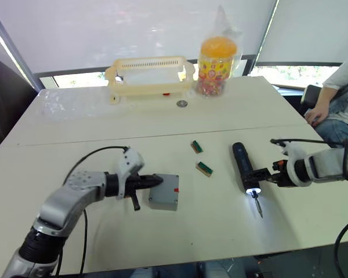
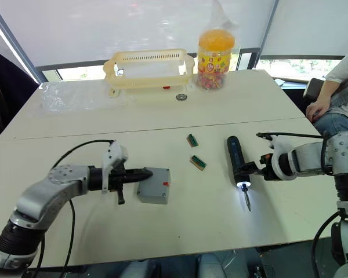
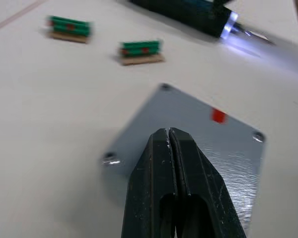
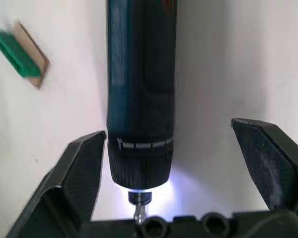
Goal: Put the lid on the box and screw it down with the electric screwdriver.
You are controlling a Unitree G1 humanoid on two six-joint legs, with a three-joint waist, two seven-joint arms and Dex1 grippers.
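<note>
Lid [image 3: 188,131] sits on the box [image 1: 164,198], flush as far as I can see; corner screw heads visible in the left wrist view, small red mark on the upper face. Box stands on the table [image 1: 162,121] toward its near edge, left of centre.

Left gripper [image 1: 156,180]: fingers pressed together, holding nothing, tips over the lid's far-left part. Contact itself cannot be confirmed. Moving over the box, not steadying it.

Electric screwdriver [image 1: 245,168] lies flat on the table, right of centre, well apart from the box. Long axis runs roughly far-to-near: butt toward the far edge, bit and white light toward the near edge. Light is on.

Right gripper [image 1: 264,176]: fingers spread wide, one on each side of the barrel just behind the lit tip. One finger [image 4: 79,173] is touching or nearly touching the barrel; the other stands clear. Nothing gripped yet.

Key relation: the tool lies straight ahead between the right gripper's fingers, which cross its long axis at right angles, so closing should catch the barrel. Right arm is much the nearer to the tool. Box then lies to the tool's left.

Two small green connector blocks [image 1: 204,168] lie between box and screwdriver; a sweep across could nudge them.

Judgement: lid placed, screwdriver pick-up in hand, driving not yet begun.
</note>
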